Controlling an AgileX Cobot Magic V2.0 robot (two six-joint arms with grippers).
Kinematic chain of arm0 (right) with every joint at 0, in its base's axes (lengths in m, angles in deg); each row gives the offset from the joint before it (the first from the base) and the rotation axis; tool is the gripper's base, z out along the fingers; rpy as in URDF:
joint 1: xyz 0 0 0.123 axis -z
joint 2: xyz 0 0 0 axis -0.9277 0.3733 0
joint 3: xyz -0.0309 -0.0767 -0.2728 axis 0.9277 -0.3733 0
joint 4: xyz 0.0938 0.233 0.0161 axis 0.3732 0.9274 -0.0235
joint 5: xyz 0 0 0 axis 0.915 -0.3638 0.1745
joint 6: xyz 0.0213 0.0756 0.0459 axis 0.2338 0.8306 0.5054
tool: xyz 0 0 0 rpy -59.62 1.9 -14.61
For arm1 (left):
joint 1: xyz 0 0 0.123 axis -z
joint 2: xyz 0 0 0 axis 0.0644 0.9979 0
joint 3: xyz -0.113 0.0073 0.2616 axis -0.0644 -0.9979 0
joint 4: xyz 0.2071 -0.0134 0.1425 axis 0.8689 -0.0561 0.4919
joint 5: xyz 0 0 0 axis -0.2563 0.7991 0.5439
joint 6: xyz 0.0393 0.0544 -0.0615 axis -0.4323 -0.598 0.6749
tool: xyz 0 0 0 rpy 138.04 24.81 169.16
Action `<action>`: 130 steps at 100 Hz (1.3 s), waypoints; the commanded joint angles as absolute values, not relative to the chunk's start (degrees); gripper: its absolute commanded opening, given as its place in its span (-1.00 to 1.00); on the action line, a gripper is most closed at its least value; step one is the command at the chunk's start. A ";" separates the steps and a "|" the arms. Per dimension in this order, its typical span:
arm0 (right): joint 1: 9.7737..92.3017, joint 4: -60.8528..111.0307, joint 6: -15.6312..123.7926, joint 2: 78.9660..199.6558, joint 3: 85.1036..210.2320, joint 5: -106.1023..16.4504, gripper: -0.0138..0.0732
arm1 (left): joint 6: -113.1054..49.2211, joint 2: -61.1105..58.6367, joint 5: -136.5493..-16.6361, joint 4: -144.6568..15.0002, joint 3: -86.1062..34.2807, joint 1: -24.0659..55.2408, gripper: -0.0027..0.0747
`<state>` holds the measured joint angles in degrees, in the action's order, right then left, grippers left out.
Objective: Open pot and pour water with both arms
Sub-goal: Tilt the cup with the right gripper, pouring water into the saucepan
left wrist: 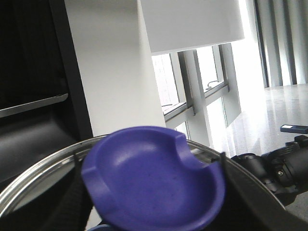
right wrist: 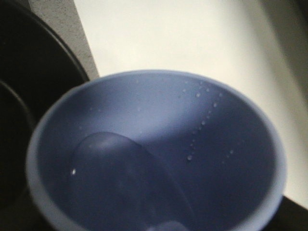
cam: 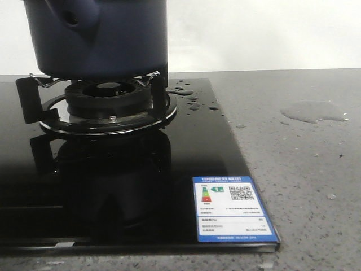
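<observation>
Dark navy-blue and matte, the large round pot (cam: 101, 36) sits on the wire supports of the black gas burner (cam: 109, 101) at the far left of the glossy black glass cooktop (cam: 186, 147). Its upper part is cut off by the front view's edge, so neither its rim nor any lid can be seen there; only the stubby handle mount with its round hole (cam: 71, 18) shows on its side. Clear water (cam: 189, 99) lies as glossy beads on the glass just beside the burner, and as a thin puddle (cam: 313, 111) on the grey speckled countertop (cam: 304, 186), well apart from the pot.

Neither arm appears in the front view. Filling the left wrist view is a blurred purple-blue dished knob (left wrist: 154, 178) over a curved metal rim (left wrist: 33, 180); the left fingers themselves are hidden, so their opening cannot be told. Filling the right wrist view is the inside of a light blue cup (right wrist: 159, 149), its wall dotted with tiny droplets (right wrist: 202, 122); the right fingers are likewise hidden, and whether they grip it cannot be told.
</observation>
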<state>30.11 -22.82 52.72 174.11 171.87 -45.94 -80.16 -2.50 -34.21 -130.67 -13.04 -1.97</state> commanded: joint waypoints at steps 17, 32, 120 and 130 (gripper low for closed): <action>29.84 -36.68 52.61 173.82 174.38 -36.07 -0.07 | -79.59 -3.42 -35.85 -135.74 -11.05 -2.03 -0.17; 29.84 -44.14 52.61 175.26 174.38 -37.15 -0.07 | -79.59 -3.42 -35.85 -135.74 -11.05 -2.03 -0.17; 29.84 -83.99 52.61 175.74 174.38 -39.59 -0.07 | -79.59 -3.42 -35.14 -135.74 -11.15 -2.03 -0.17; 29.84 -83.99 52.61 175.74 174.38 -39.59 -0.07 | -79.59 -3.42 -34.88 -135.74 -11.15 -2.03 -0.17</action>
<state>30.11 -82.42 52.72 178.54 172.11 -39.27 -80.16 -2.50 -34.02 -130.58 -13.04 -1.97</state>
